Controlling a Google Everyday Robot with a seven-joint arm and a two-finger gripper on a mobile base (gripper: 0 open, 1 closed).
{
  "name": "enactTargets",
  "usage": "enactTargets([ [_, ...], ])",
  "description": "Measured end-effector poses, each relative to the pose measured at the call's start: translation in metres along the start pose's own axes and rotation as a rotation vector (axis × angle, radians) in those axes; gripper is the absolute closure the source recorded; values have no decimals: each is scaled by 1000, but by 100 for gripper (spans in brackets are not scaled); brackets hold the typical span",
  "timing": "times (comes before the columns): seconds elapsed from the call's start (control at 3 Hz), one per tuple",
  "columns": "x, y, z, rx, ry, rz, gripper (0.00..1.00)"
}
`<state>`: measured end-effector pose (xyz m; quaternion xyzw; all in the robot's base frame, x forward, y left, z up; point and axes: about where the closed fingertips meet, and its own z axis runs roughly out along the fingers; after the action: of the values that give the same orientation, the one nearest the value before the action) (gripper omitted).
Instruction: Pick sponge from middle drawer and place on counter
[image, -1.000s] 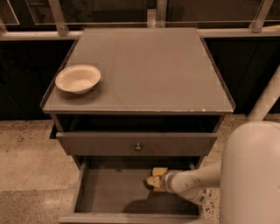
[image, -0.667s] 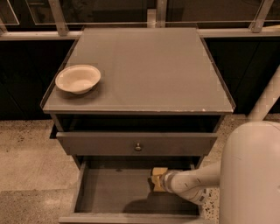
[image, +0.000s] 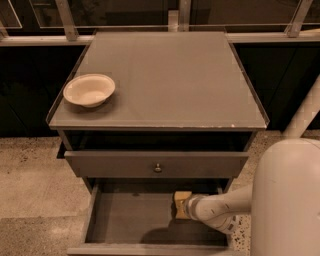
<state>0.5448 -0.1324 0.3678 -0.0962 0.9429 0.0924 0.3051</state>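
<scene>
The middle drawer (image: 132, 220) is pulled open below the counter (image: 170, 80), and its dark grey floor shows. My arm reaches into it from the right. My white gripper (image: 182, 205) is low over the drawer floor at the back right. A pale-yellow block shape sits right at the gripper's tip. That is the sponge, and no sponge shows elsewhere in the drawer or on the counter.
A cream bowl (image: 89, 90) stands at the counter's left edge. The closed drawer front with a round knob (image: 157, 168) overhangs the back of the open drawer. My white arm housing (image: 287, 200) fills the lower right. A railing and glass run behind the counter.
My gripper has stayed almost in place while its fingers have been closing. The bowl and the drawers have not moved.
</scene>
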Motion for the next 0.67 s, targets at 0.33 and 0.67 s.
enactTargets([
  [0.33,-5,3,-7,-55,-14,-11,100],
  [0.67,-43,21,-17,-186,-95,-54,100],
])
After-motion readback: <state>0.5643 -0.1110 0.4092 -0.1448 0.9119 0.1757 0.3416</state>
